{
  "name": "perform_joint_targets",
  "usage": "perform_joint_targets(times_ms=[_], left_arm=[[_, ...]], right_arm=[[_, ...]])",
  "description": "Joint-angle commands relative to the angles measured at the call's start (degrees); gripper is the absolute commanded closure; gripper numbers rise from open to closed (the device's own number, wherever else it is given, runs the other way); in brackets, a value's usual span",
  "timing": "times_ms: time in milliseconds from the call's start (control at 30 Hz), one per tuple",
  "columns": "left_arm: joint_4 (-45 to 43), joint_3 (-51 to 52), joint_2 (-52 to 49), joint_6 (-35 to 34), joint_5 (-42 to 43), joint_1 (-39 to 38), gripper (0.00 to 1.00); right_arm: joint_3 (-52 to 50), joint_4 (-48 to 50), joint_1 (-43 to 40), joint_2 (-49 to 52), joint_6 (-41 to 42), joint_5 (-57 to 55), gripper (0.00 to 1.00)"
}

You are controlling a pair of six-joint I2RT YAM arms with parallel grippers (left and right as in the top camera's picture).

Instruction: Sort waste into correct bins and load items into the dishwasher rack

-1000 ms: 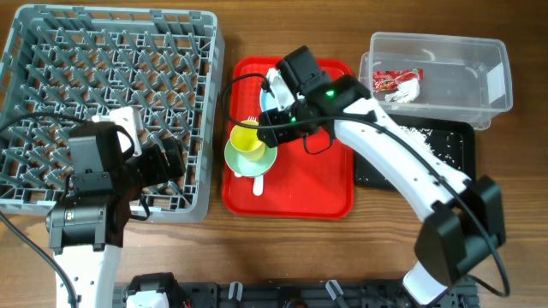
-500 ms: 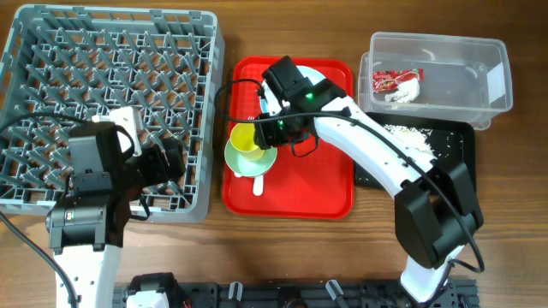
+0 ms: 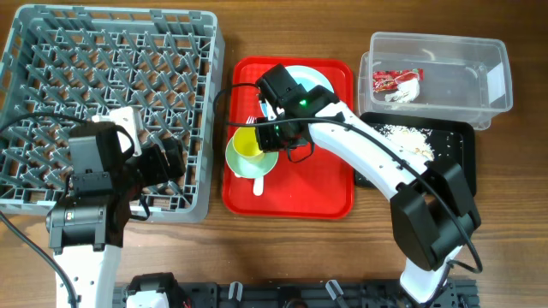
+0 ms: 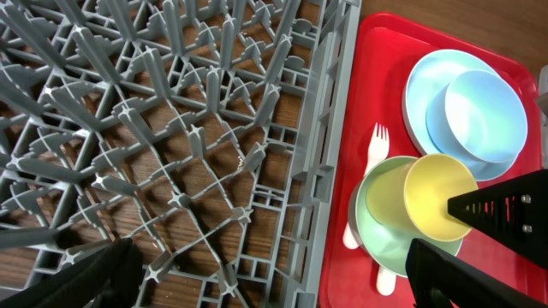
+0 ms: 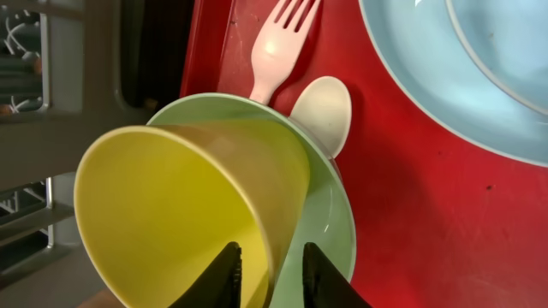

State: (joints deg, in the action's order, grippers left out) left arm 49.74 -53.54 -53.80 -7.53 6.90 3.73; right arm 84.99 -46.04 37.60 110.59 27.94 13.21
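The small yellow cup [image 3: 247, 142] [image 4: 437, 197] [image 5: 171, 197] lies tilted in the pale green saucer-bowl [image 3: 244, 163] [image 4: 381, 218] [image 5: 330, 214] on the red tray. My right gripper [image 3: 262, 135] [image 5: 270, 265] is closing. One finger is inside the cup and one outside, so they straddle its rim. The white fork [image 4: 374, 145] [image 5: 278, 51] and spoon [image 5: 324, 111] lie under the saucer's edge. The plate [image 4: 419, 85] [image 5: 402, 68] holds the light blue bowl [image 4: 479, 115] [image 5: 505, 43]. My left gripper [image 3: 171, 158] [image 4: 274, 274] is wide open and empty over the grey dishwasher rack [image 3: 214, 85] [image 4: 214, 128].
The red tray [image 3: 300, 192] sits between the rack and the bins. The clear tub [image 3: 454, 51] at the back right holds the red wrapper [image 3: 390, 81] and white napkin [image 3: 408, 92]. The black tray [image 3: 458, 154] in front of it holds rice scraps [image 3: 407, 137].
My right gripper has moved down over the red tray and now has its fingers on either side of the yellow cup's rim. The plate behind it shows more. The left arm has not moved.
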Motion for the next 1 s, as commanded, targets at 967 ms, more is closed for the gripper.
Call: perform_joint_targets(times_ms=[967], left_arm=[[-16.5, -1.0, -7.9, -13.0, 38.2, -0.3, 0.0]], right_arm=[[3.1, 1.3, -16.3, -16.2, -11.7, 32.3, 0.96]])
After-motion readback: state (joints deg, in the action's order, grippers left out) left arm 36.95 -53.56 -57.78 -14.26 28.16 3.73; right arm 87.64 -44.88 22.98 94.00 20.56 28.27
